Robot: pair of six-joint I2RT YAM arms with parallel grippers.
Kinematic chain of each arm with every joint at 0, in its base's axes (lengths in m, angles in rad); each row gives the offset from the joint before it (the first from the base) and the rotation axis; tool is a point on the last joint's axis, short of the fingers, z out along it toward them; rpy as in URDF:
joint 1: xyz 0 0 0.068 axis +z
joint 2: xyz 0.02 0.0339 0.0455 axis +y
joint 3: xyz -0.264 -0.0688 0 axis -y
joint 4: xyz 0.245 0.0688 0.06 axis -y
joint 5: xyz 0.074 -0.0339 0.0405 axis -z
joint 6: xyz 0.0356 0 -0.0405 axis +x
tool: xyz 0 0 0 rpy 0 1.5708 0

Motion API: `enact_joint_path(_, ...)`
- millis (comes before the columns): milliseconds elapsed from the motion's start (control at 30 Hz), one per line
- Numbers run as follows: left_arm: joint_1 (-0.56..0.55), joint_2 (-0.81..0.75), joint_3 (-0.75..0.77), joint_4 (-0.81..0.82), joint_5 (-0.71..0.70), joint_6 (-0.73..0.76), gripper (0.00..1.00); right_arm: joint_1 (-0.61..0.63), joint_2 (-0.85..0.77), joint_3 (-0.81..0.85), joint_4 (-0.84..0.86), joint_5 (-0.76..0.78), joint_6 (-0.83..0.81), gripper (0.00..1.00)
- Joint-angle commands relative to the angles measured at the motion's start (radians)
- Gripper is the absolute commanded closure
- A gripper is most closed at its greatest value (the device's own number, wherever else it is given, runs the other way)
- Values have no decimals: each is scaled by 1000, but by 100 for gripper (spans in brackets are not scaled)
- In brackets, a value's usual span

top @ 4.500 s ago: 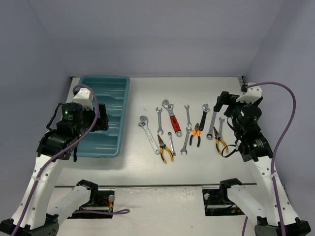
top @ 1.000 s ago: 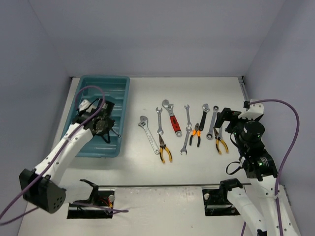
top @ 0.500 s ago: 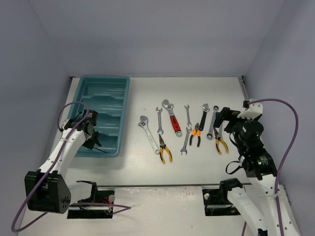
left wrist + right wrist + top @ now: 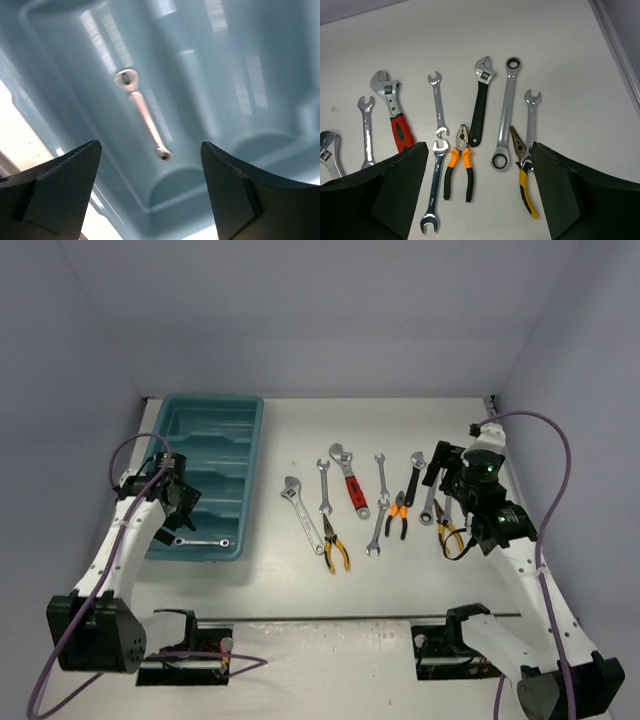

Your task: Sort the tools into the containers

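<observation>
The teal-blue tray (image 4: 252,436) with long compartments stands at the left. A small silver wrench (image 4: 200,541) lies in its nearest compartment, also seen in the left wrist view (image 4: 145,116). My left gripper (image 4: 182,508) hovers open and empty above that wrench (image 4: 149,150). Several tools lie in a row on the table: a silver adjustable wrench (image 4: 302,512), a red-handled adjustable wrench (image 4: 352,484), a black-handled adjustable wrench (image 4: 479,107), orange pliers (image 4: 458,167), a ratchet wrench (image 4: 505,114) and yellow pliers (image 4: 524,177). My right gripper (image 4: 438,468) hangs open and empty above the row's right end (image 4: 479,165).
Yellow-handled pliers (image 4: 335,543) lie nearest the front of the row. Three open-end wrenches (image 4: 437,104) (image 4: 434,192) lie between the adjustable wrenches. Grey walls close in the table at the back and both sides.
The small wrench left the table row and now lies loose in the tray's nearest compartment. My left gripper has let it go and drawn back. My right gripper came down over the tools.
</observation>
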Motion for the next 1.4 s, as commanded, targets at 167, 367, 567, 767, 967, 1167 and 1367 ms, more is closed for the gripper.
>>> enact_joint_path(167,-12,-75,261,47,227,580,22,-67,510,234,-49,76,173,44)
enact_joint_path(367,-22,-150,252,40,402,719,22,-149,747,316,-58,22,171,50)
enact_joint_path(567,-27,-201,249,39,524,783,21,-179,889,358,-58,-45,136,57)
enact_joint_path(767,-40,-210,245,39,542,788,21,-181,975,394,-55,-62,100,60)
enact_joint_path(967,-43,-205,233,39,547,807,22,-188,1040,413,-56,-88,100,61)
enact_joint_path(1167,-45,-196,235,39,553,817,21,-192,1082,395,-56,-94,121,70)
enact_joint_path(1367,-56,-188,239,40,559,816,21,-197,1106,365,-72,-84,133,100)
